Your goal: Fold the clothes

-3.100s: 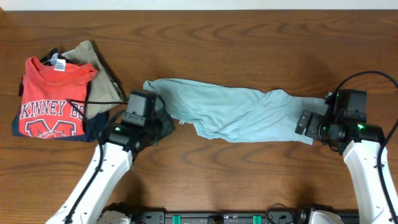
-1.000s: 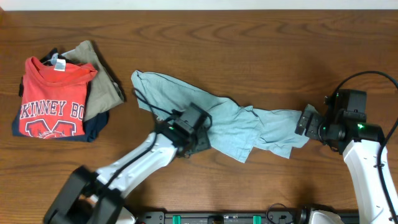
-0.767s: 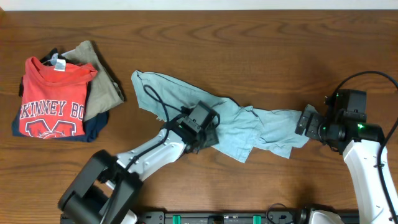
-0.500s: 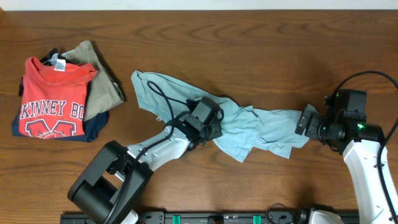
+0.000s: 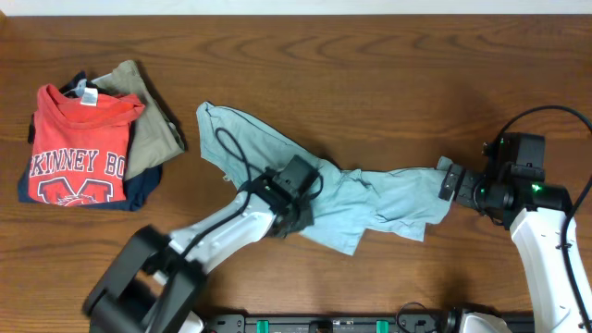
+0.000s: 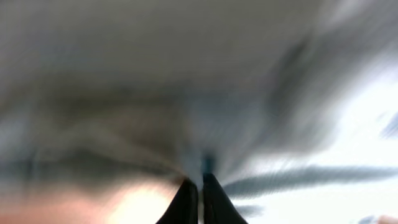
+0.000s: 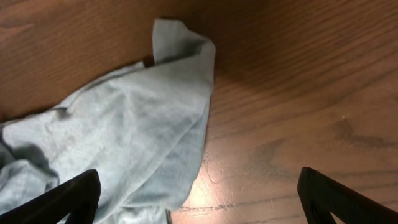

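The pale blue-grey garment (image 5: 379, 199) lies crumpled in a long band across the middle of the table, from its far-left corner (image 5: 208, 116) to its right end. My left gripper (image 5: 296, 192) sits on the garment's middle. In the left wrist view, which is blurred by motion, its fingers (image 6: 200, 191) are pressed together on a thin strip of fabric. My right gripper (image 5: 449, 180) is open at the garment's right end. In the right wrist view its fingers (image 7: 199, 211) stand wide apart over the garment's corner (image 7: 143, 118), holding nothing.
A stack of folded clothes sits at the far left: a red T-shirt with white lettering (image 5: 79, 143) beside an olive-tan garment (image 5: 153, 125), on something dark navy (image 5: 139, 192). The left arm's black cable (image 5: 227, 153) loops over the garment. Bare wood table (image 5: 370, 55) lies behind.
My left gripper went from the garment's left end to its middle, then pulled back down-left, bunching the fabric. The garment's right end slid left. The right gripper stayed still.
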